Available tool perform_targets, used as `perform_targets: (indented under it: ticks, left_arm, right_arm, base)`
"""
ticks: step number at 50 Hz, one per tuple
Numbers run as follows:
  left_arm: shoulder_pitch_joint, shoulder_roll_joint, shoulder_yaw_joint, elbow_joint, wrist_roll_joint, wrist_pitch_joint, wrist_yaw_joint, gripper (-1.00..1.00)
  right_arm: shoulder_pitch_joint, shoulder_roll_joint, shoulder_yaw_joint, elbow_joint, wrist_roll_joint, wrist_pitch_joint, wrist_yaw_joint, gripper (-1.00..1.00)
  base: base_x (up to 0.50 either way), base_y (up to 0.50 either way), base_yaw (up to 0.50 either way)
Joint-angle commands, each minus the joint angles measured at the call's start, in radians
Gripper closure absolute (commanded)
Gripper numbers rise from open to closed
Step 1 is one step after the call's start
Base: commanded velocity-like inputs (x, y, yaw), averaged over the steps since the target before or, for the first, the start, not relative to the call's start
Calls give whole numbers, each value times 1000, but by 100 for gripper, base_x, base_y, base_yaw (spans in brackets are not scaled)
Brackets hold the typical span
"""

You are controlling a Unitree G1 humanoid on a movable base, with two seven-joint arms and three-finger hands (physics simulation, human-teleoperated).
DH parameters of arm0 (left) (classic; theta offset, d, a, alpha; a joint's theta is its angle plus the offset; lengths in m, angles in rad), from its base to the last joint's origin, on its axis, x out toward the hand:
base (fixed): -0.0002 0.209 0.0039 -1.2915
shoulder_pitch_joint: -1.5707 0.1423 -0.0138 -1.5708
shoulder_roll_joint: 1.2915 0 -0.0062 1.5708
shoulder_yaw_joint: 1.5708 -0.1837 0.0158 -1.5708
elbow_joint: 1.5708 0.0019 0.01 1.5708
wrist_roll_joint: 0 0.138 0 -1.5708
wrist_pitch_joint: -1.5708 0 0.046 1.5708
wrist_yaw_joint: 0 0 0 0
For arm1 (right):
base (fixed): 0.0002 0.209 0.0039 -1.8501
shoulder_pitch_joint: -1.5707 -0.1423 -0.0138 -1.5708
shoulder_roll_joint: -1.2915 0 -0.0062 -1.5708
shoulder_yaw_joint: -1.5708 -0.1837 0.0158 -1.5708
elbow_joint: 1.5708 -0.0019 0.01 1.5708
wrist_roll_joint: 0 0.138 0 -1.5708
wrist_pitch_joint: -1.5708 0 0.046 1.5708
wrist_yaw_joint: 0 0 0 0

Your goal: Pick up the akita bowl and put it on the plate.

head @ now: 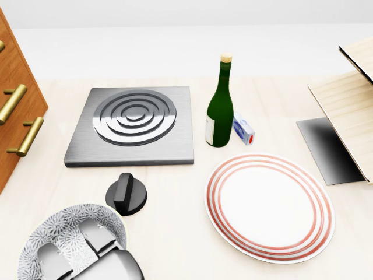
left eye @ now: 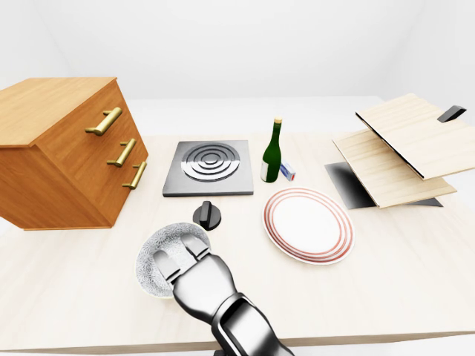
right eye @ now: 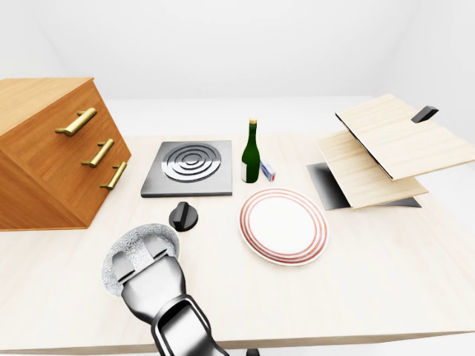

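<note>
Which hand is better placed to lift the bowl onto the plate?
Left. The left hand is at the akita bowl, fingers inside its rim. The right hand is not in view.

Our head view looks down close over our left hand (head: 99, 259); both wider eye views share the plate (left eye: 308, 225) to its right.

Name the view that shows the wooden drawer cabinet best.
The left-eye view: the brown wooden drawer cabinet sits nearly whole there, top and three brass handles visible. The right-eye view crops its left side; the head view shows only a slice at the picture's left edge.
</note>
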Motion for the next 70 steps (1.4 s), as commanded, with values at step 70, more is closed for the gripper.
perform_targets:
  ticks: [70]
  left_arm:
    - [0,3,5,-1,-4,0,-4,-100]
  right_arm:
    - [-34,41,-46,181,41,0,0,-98]
  base:
    - [0,0,0]
